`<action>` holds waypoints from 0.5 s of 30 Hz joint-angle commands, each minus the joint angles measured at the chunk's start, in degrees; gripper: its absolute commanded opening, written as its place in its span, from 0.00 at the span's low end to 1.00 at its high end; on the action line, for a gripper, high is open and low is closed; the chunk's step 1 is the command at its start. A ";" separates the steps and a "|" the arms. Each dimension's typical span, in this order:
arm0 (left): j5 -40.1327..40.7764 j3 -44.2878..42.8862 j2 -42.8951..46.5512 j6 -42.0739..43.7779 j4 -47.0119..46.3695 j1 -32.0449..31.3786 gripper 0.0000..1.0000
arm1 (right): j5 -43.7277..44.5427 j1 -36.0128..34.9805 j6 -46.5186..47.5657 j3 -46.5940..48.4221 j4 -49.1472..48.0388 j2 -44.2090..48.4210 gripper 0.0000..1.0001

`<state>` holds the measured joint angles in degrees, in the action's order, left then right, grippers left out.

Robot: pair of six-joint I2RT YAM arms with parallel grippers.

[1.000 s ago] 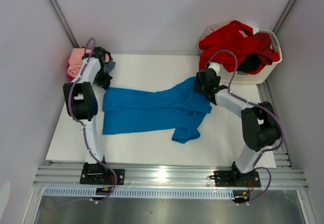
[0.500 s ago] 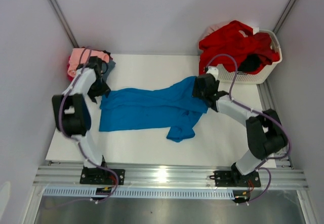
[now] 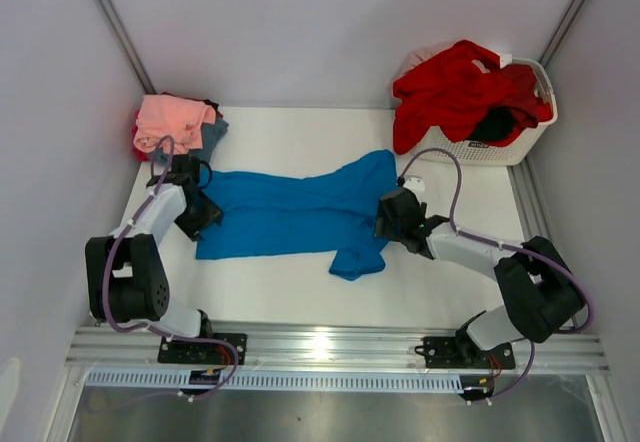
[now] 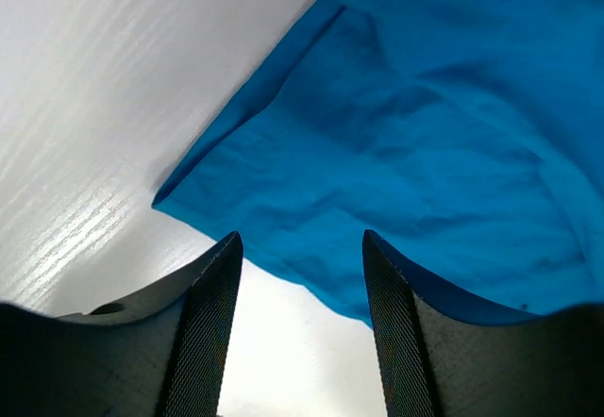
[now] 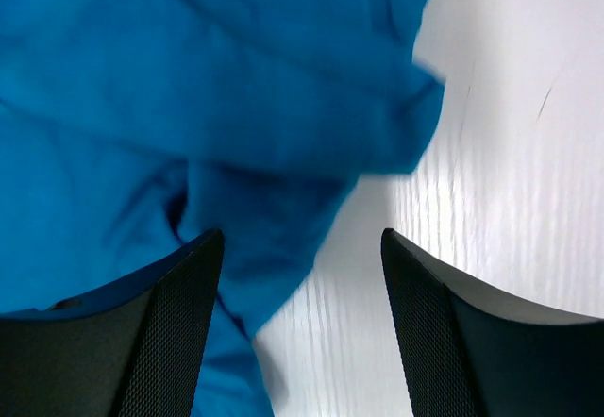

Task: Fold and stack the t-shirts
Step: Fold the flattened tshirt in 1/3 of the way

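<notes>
Left gripper (image 3: 196, 212) and right gripper (image 3: 392, 220): both with jaws apart and empty, low at opposite ends of the bright blue t-shirt (image 3: 290, 212), which lies rumpled on the white table (image 3: 300, 142); step judged as spreading before folding; next move calls for pinching an edge cleanly.

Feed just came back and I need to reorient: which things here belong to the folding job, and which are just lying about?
Job: bright blue t-shirt spread out; salmon pink t-shirt topping the far-left pile, slate blue t-shirt under it; red t-shirt and black t-shirt heaped in the white basket.
Lying about: white basket; table.
</notes>
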<state>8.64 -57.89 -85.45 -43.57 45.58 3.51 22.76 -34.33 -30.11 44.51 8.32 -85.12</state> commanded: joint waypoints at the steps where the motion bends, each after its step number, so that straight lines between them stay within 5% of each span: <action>1: -1.79 2.15 0.90 -3.09 -2.61 -0.26 0.57 | -4.38 -0.83 -5.31 -3.36 -3.39 4.35 0.71; 15: -0.56 10.07 2.57 -6.17 -0.67 -0.17 0.55 | -7.74 -13.21 -9.00 -6.02 -4.01 4.45 0.71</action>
<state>7.35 -48.45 -84.51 -47.88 45.30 3.51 14.98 -44.16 -37.54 37.74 6.46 -78.96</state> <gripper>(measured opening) 0.548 0.711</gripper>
